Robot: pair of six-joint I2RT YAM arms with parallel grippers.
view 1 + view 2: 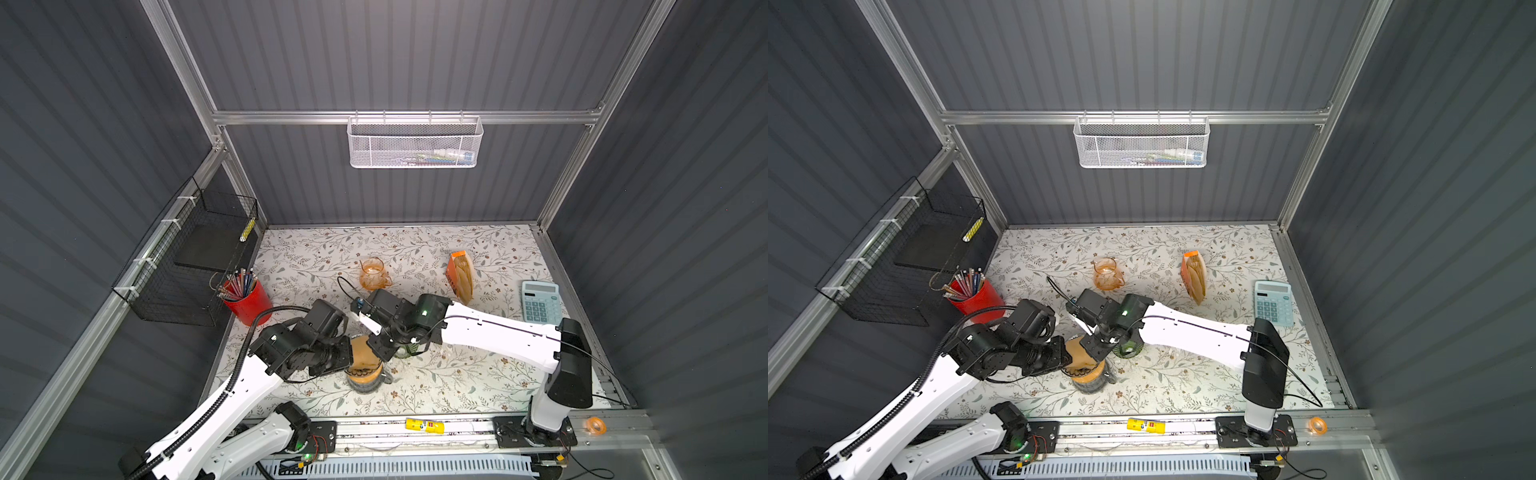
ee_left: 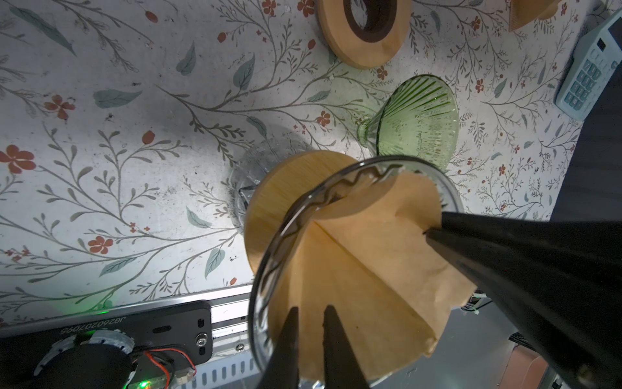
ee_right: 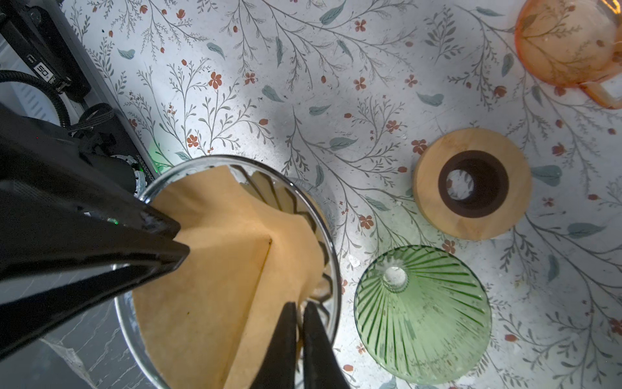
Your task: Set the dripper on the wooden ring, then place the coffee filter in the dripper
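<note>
Coffee filter [image 2: 370, 269] sits point-down inside the clear glass dripper [image 3: 289, 198], so most of the job looks done.

Across the flowered table [image 1: 415, 257], the left arm [image 1: 232, 399] and the right arm [image 1: 498, 332] reach in from opposite sides and meet over the dripper near the front edge. The dripper rests by its wooden collar [image 2: 279, 202] on a glass pot [image 1: 365, 384]. Just beside it a green dripper [image 3: 420, 316] lies upside down, and near that is a spare wooden ring [image 3: 471, 183], neither one touched. An orange jug [image 3: 568, 40] stands well apart towards the back.

The brown paper shows a fold line down its middle. Its upper edge stands above the glass rim and, on one side, juts past it. One flap lies close against the ribbed wall, while the rest seems to stand free of it.

The left gripper [image 2: 311, 313] has its jaws almost together, pinching the paper's edge just inside the rim. The right gripper [image 3: 299, 308] is just as narrow and nips the opposite edge.

What is left, as I judge it, is to ease the cone lower and spread it so it lines the glass. Then both pinches must let go without dragging the paper back out.
</note>
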